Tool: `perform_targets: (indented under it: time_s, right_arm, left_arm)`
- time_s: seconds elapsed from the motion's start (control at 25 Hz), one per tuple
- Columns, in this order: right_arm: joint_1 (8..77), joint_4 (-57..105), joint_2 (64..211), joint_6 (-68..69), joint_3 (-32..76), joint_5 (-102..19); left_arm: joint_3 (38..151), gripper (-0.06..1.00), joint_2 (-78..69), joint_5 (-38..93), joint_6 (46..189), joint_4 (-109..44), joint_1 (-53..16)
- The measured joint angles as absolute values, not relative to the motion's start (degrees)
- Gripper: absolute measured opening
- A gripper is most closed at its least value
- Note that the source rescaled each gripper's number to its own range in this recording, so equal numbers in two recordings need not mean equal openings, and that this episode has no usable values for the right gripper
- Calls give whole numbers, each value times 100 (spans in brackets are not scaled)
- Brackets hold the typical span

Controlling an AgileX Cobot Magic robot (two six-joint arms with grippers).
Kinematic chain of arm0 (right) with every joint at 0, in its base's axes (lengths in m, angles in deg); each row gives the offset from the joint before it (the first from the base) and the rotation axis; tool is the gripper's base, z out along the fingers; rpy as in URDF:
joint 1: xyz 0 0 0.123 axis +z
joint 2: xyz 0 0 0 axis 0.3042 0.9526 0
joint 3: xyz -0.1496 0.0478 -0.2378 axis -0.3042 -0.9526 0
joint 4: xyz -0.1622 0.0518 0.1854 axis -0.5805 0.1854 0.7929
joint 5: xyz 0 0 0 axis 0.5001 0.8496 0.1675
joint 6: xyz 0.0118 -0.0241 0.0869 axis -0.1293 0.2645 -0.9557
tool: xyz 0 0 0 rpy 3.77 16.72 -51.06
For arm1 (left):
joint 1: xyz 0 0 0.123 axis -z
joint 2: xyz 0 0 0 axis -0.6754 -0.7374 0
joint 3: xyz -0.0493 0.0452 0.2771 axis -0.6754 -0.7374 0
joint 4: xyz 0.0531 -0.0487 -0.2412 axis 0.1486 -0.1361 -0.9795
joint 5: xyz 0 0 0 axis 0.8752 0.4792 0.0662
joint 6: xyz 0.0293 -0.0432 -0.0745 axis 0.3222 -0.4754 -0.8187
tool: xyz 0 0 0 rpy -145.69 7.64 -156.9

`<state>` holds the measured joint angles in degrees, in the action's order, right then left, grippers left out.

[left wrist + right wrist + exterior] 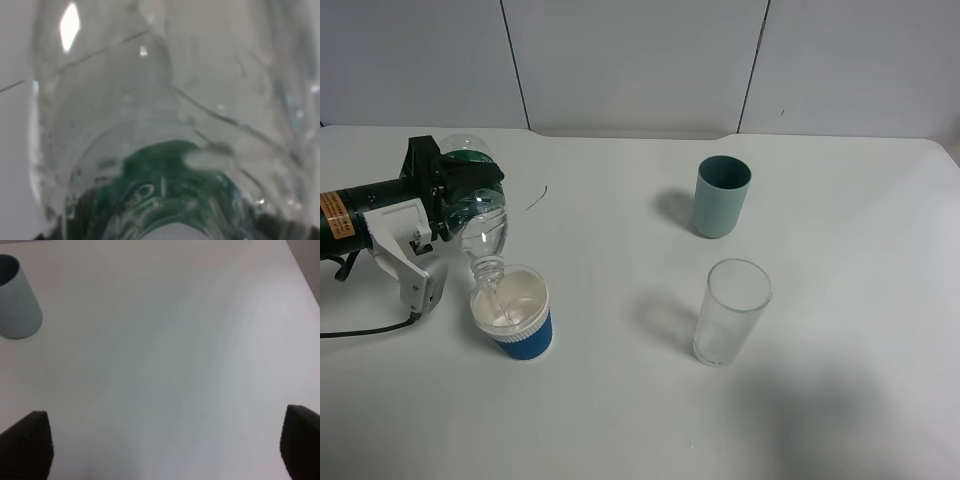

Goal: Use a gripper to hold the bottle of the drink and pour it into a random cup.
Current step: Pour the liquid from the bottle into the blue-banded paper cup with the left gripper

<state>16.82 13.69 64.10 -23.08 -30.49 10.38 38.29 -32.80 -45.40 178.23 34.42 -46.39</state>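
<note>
My left gripper point(458, 185) is shut on the bottle of the drink point(480, 215), a clear bottle with a green label, at the left of the table. The bottle is tipped neck down, its open mouth just over the rim of the cup point(515, 320), a short blue paper cup with a white inside. Clear liquid runs from the mouth into the cup. In the left wrist view the bottle point(165, 125) fills the picture and hides the fingers. My right gripper point(165, 440) is open over bare table, with nothing between its fingers; the exterior view does not show it.
A teal plastic cup point(722, 197) stands at the back right of the middle, also seen as the teal cup point(15, 300) in the right wrist view. A tall clear glass point(730, 312) stands in front of it. Black cables trail off the table's left edge.
</note>
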Motion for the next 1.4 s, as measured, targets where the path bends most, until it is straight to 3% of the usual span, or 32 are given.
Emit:
perform_targets:
  time_s: [1.4]
  right_arm:
    - [1682,1369,6410,-2308,-3049,1038]
  left_arm:
    - [3829,1,-3247,-4655,18554,3384,-4639]
